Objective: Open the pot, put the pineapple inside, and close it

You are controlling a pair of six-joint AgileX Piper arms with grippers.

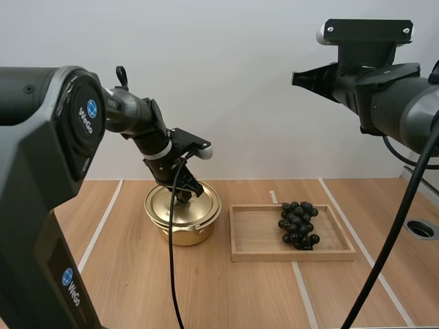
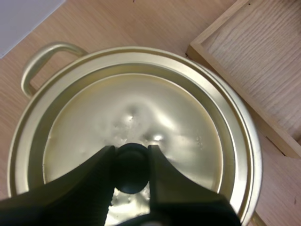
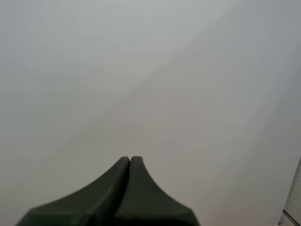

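1. The left gripper reached down over the gold pot, left of centre in the lower half of the high view. Its two black fingers were narrowed and pinched the black knob of the lid between their tips.
2. The lid sat flat on the pot, closing it. One looped handle of the pot stuck out on the side away from the tray.
3. The wooden tray lay on the light wooden table just beside the pot, at lower centre-right of the high view.
4. A bunch of dark grapes lay inside the tray, in its right half.
5. The right gripper hung high at the upper right of the high view, well apart from the pot and the tray. In the right wrist view its fingers lay together as one dark wedge, holding nothing.
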